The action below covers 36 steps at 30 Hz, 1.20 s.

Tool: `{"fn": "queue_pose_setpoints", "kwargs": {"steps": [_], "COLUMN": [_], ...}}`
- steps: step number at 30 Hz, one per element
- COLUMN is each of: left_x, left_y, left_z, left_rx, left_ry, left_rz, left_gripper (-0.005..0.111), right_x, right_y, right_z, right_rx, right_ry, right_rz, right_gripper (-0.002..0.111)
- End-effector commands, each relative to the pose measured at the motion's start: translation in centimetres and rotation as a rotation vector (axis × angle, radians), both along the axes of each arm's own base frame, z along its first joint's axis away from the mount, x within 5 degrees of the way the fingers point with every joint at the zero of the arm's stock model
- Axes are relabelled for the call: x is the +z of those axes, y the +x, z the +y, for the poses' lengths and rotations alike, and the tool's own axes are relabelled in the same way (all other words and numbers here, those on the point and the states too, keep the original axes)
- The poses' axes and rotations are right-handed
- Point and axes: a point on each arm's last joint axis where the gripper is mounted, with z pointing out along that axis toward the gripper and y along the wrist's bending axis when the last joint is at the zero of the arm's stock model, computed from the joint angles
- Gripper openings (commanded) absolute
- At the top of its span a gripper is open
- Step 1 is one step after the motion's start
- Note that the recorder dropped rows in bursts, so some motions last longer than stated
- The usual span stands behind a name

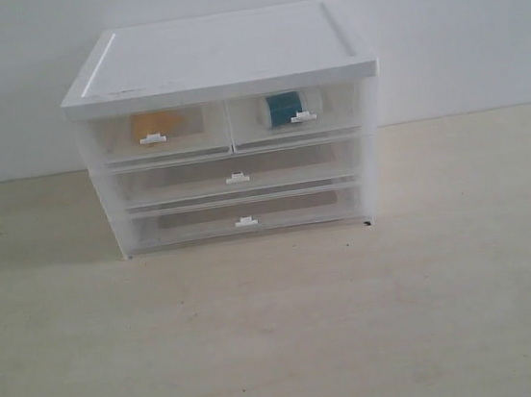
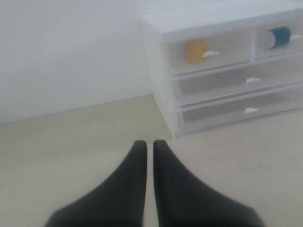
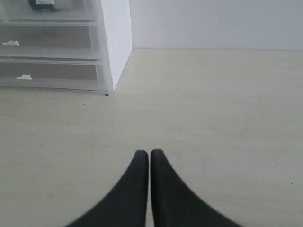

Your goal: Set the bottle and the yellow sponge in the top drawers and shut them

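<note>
The yellow sponge [image 1: 157, 125] shows through the front of the top left drawer [image 1: 163, 135], which sits pushed in. Behind the clear front of the top right drawer [image 1: 296, 117], also pushed in, is the teal bottle [image 1: 285, 107]. The left wrist view shows the sponge [image 2: 196, 50] and the bottle [image 2: 279, 37] in the same places. My left gripper [image 2: 148, 144] is shut and empty above the table, well short of the cabinet. My right gripper [image 3: 149, 153] is shut and empty too, off the cabinet's right side. Neither gripper appears in the exterior view.
The white-topped cabinet [image 1: 219, 54] stands at the back of a pale wooden table [image 1: 282, 332], against a white wall. Below the top drawers are two full-width clear drawers [image 1: 236, 175], both shut.
</note>
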Motion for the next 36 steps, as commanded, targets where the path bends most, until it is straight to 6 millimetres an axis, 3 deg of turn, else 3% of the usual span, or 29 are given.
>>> {"fn": "queue_pose_setpoints", "kwargs": {"steps": [1,8,36], "left_x": [-2.1,-4.1,-4.3], "left_y": [0.5,0.9,0.9], "left_z": [0.1,0.2,0.2], "left_rx": [0.049,0.095,0.113], "left_ry": [-0.01,-0.037,-0.072], "left_rz": [0.017,0.033,0.059], "left_gripper": [0.004,0.004,0.004], "right_x": [0.1,0.1,0.1], "right_y": [0.0,0.0,0.0], "right_z": [0.0,0.0,0.0], "right_rx": [0.0,0.0,-0.001], "right_ry": [-0.005,-0.005,-0.003], "right_rz": [-0.008,-0.008,-0.008], "right_gripper": [0.0,0.0,0.0]}}
